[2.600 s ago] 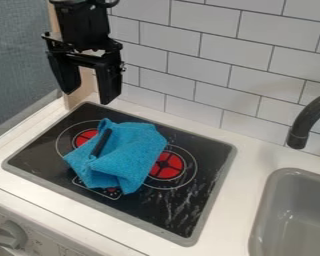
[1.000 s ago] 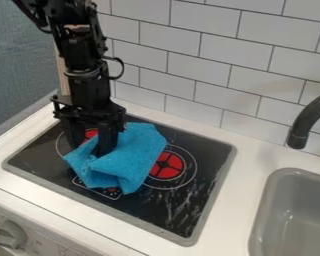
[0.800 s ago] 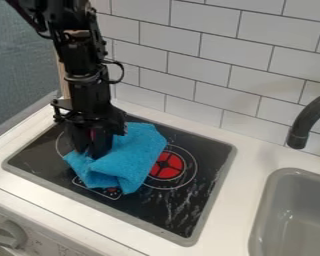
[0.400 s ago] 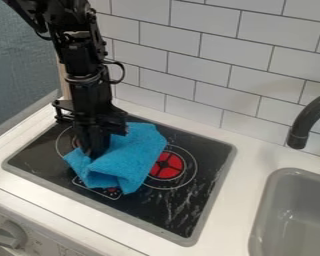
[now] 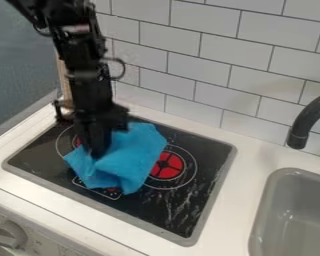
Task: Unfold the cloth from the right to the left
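White tiles (image 5: 203, 75) back the black cooktop (image 5: 152, 210), where the blue cloth (image 5: 132, 160) lies crumpled. At its upper left part, the gripper (image 5: 96, 154) is pressed together, apparently pinching a fold. Grasping seems the step in hand; next, a gentle lift and leftward pull should open the layers.

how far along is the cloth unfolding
Done: the gripper is down at the left part of the cloth. In hand: its fingers are together and look to be pinching the fabric there. Left: apparently the whole unfolding, since the cloth lies bunched and creased on the cooktop.
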`<state>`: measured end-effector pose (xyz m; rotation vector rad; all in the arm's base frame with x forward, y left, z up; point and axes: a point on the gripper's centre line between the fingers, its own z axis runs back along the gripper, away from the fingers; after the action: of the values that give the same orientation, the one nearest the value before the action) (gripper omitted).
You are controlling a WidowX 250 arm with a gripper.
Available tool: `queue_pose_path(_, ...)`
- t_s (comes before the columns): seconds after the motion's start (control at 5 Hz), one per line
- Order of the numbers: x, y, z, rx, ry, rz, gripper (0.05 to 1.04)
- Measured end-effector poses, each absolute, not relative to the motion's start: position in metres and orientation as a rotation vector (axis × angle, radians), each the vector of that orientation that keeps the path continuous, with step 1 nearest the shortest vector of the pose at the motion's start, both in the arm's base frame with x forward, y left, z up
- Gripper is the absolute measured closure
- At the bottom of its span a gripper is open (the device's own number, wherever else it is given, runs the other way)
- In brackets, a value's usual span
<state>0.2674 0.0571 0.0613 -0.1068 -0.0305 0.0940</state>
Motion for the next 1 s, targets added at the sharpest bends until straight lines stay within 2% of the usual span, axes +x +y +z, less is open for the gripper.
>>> queue_pose_path(0.2,0.274,0.036,0.08,-0.154,-0.056,0.087,1.019)
queue_pose_path(0.4,0.282,0.011,0.085,-0.208,-0.068,0.087,1.019)
queue_pose_path(0.6,0.289,-0.014,0.081,-0.242,-0.08,0.066,1.019)
queue_pose_path(1.0,0.294,-0.058,0.058,-0.266,-0.055,0.02,1.019)
